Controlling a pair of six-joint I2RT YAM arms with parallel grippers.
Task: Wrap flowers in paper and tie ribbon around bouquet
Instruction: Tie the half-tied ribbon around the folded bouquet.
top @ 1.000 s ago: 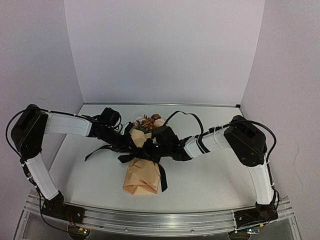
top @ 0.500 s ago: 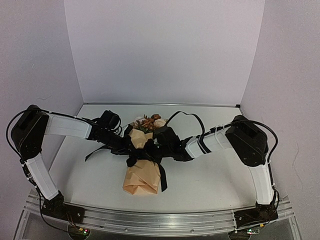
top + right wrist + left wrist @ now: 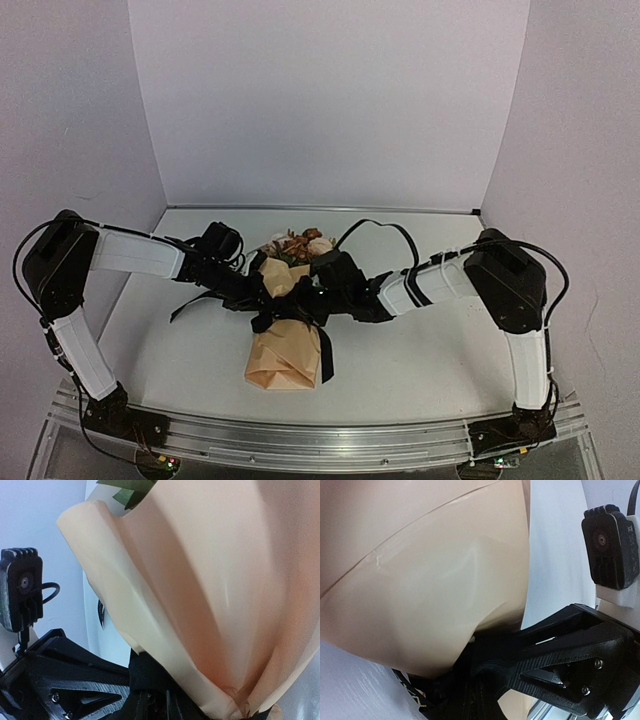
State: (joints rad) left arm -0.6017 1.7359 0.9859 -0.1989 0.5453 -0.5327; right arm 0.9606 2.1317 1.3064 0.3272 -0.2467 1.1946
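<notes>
beyond the metal rail [image 3: 300, 437] at the near edge of the white table [image 3: 430, 350], the bouquet [image 3: 285, 340] lies near the table's middle, the narrow folded end of the paper [image 3: 275, 372] pointing toward the arms' bases. the black ribbon [image 3: 325, 358] is bunched around the wrap's waist, one tail trailing down the right side of the paper. the two arms stretch in from either side and meet at that dark knot. the left pincer [image 3: 262, 298] has its jaws together at the ribbon, though whether it pinches the fabric cannot be told. the right pincer [image 3: 312, 300] sits close against the wrap, and whether its jaws are apart or together cannot be told. farther back, the flowers [image 3: 300, 243], cream and orange-brown, spill from the wide end toward the pale back wall [image 3: 320, 110].
</notes>
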